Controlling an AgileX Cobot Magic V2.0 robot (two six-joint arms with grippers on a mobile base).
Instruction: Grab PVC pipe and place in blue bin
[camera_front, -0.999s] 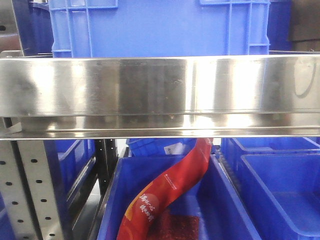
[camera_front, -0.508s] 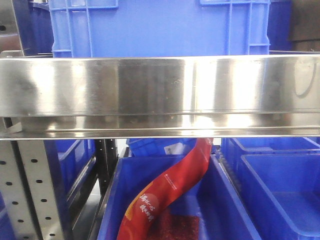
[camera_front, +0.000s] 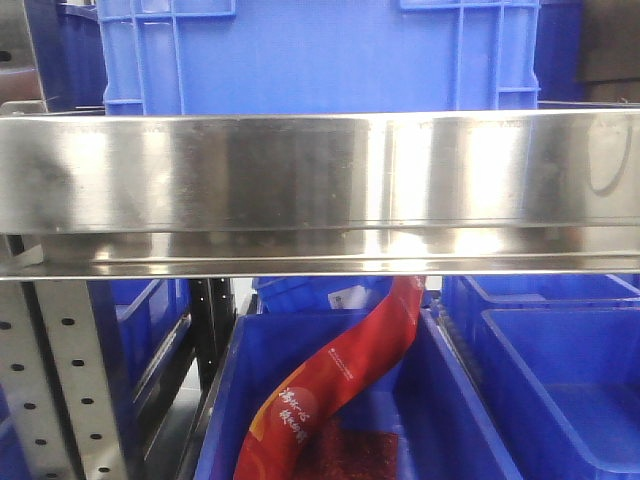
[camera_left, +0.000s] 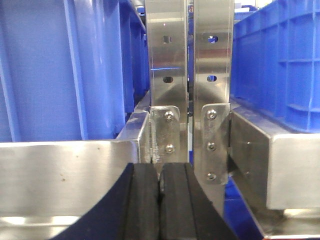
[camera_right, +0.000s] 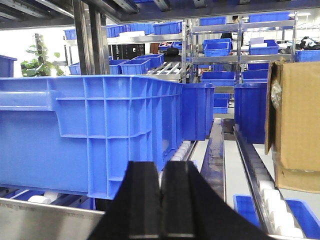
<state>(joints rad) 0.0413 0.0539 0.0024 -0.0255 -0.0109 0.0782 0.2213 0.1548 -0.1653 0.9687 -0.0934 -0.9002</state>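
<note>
A warehouse or parts storeroom, by every sign; a broad polished stainless-steel shelf rail (camera_front: 320, 190) spans the middle of the front view, with a large blue ribbed plastic crate (camera_front: 320, 55) standing above it and open blue plastic bins (camera_front: 560, 390) below at lower right; a perforated grey steel upright (camera_front: 50, 380) stands at lower left; in the right wrist view, tiers of small blue stacking bins on metal racking (camera_right: 235, 47) fill the upper background, white roller tracks (camera_right: 272, 197) run along the lower right, and a brown cardboard carton (camera_right: 295, 120) sits at the right edge; bolted slotted steel posts (camera_left: 190, 75) rise through the centre of the left wrist view.
</note>
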